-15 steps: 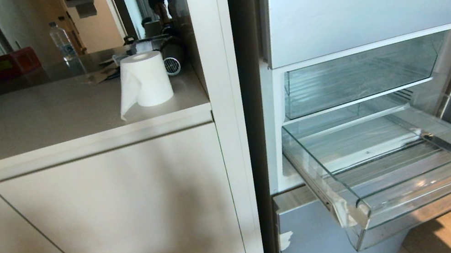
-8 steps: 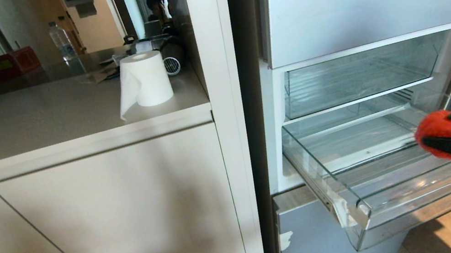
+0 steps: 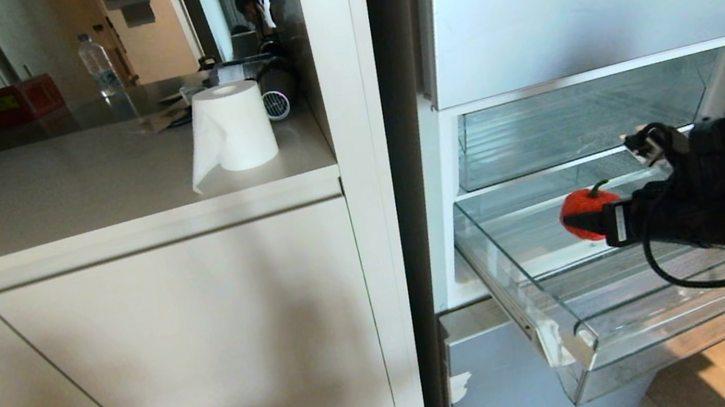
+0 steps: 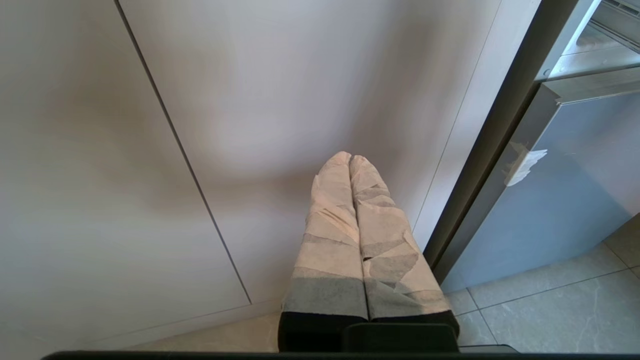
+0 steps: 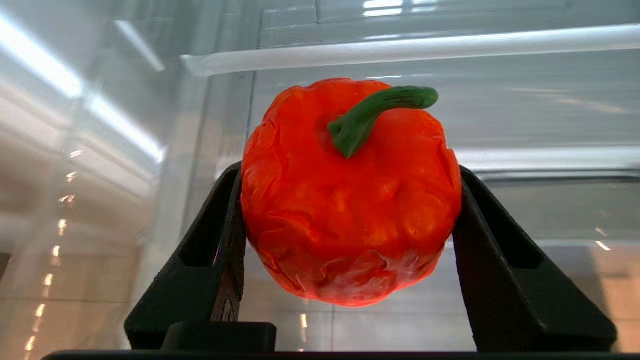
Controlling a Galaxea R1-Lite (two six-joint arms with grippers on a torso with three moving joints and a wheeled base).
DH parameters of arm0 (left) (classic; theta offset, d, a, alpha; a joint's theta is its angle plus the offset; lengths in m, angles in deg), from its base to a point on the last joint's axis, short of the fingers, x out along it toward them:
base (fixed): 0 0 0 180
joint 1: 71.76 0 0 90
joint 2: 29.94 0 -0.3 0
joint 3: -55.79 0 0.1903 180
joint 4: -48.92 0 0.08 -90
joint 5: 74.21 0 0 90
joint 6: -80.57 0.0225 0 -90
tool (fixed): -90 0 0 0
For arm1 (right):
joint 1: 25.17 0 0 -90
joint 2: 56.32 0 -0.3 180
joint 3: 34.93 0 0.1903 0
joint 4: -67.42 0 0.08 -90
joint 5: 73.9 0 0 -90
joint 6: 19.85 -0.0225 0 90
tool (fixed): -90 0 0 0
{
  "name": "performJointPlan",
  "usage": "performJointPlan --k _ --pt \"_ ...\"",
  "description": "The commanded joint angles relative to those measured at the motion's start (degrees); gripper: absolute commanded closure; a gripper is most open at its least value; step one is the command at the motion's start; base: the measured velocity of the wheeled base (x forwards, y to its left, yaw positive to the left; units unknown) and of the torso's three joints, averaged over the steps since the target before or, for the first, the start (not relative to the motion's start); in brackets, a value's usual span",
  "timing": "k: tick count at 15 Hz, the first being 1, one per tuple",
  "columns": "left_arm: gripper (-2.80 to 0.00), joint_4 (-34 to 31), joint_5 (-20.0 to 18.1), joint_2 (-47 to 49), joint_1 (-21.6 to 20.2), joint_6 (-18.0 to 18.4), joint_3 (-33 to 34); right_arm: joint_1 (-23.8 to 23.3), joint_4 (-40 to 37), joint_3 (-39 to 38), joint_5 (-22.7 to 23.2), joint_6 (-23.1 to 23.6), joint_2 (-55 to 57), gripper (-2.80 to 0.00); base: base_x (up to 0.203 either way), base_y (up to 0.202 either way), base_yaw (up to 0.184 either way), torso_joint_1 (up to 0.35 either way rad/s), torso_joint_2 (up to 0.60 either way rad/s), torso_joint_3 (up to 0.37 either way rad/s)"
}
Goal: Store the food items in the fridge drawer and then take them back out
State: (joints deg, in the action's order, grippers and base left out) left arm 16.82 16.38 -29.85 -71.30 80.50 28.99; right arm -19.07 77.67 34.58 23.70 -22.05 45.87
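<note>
The right gripper (image 3: 585, 218) reaches into the open fridge from the right, its black jaws clamped on either side of an orange-red, pumpkin-like fruit (image 5: 350, 192) with a curved green stem. The fruit hangs above the ribbed floor of the fridge drawer (image 3: 583, 336), a wide, shallow, clear plastic tray pulled out past a pale blue-grey door panel (image 3: 514, 385); nothing else can be seen in the drawer. Behind and above it sits a deeper clear bin (image 3: 572, 122), which also appears bare.

Beside the fridge, a roll of white paper (image 3: 230, 130) stands upright on the beige tabletop (image 3: 69, 188), with a clear water bottle (image 3: 98, 65) and a red box (image 3: 20, 100) farther back; any writing on them is too small to read.

The left gripper (image 4: 351, 161) hangs low in front of the cabinet doors (image 4: 150, 150), its tape-wrapped jaws pressed together on nothing.
</note>
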Motion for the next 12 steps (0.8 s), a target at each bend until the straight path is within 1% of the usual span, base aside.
performJointPlan --k 1,4,7,8,12 --pt "0.00 -0.1 0.0 0.0 0.0 0.0 0.0 0.4 1.1 3.5 -0.2 -1.0 8.6 0.00 0.000 0.000 0.000 0.000 0.00 0.000" --pt "0.00 -0.1 0.0 0.1 0.0 0.0 0.0 1.3 5.2 6.0 -0.7 -2.1 13.2 0.00 0.000 0.000 0.000 0.000 0.00 0.000" --pt "0.00 -0.1 0.0 0.0 0.0 0.0 0.0 1.7 5.6 7.8 -0.7 -1.8 16.5 0.00 0.000 0.000 0.000 0.000 0.00 0.000" --pt "0.00 -0.1 0.0 0.1 0.0 0.0 0.0 1.7 5.9 8.3 -0.7 -1.8 17.3 -2.80 0.000 0.000 0.000 0.000 0.00 0.000" --pt "0.00 -0.1 0.0 0.1 0.0 0.0 0.0 1.7 5.9 10.7 -1.7 -1.6 19.9 -2.80 0.000 0.000 0.000 0.000 0.00 0.000"
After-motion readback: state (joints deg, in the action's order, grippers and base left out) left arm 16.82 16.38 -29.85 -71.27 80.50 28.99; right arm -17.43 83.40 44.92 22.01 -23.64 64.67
